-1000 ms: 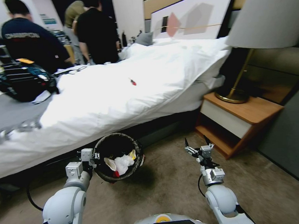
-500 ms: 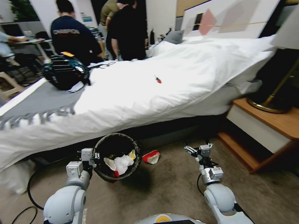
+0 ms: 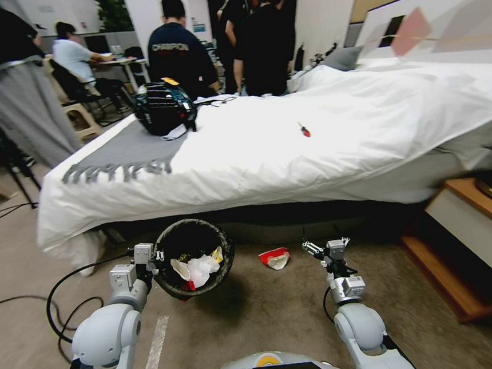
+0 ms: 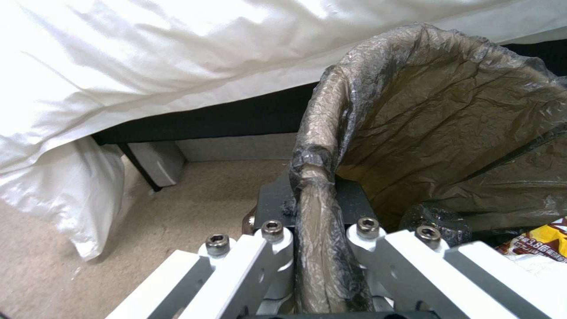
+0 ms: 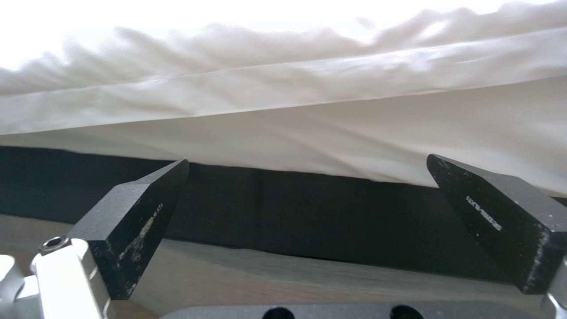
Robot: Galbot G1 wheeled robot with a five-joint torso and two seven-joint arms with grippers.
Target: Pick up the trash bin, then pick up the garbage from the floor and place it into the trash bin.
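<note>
1. The left gripper (image 3: pixel 156 258) is clamped on the crinkled-liner rim of the round trash bin (image 3: pixel 194 258), held above the carpet (image 3: pixel 258 321).
2. The right gripper (image 5: pixel 307 204) hangs spread wide, holding nothing.
3. A red-and-white packet (image 3: pixel 275 258) lies by the bed (image 3: pixel 288 146); a yellow wrapper (image 4: pixel 540 241) reads "3.8", perhaps.

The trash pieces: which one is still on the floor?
The red-and-white snack packet lies on the carpet by the bed. The white tissue and yellow wrapper are inside the trash bin.

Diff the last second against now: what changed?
The camera swung left with the robot: bed and nightstand slid right, and a red-and-white packet came into view on the carpet. Unchanged: left pincer clamping the trash bin rim, right pincer open, empty.
</note>
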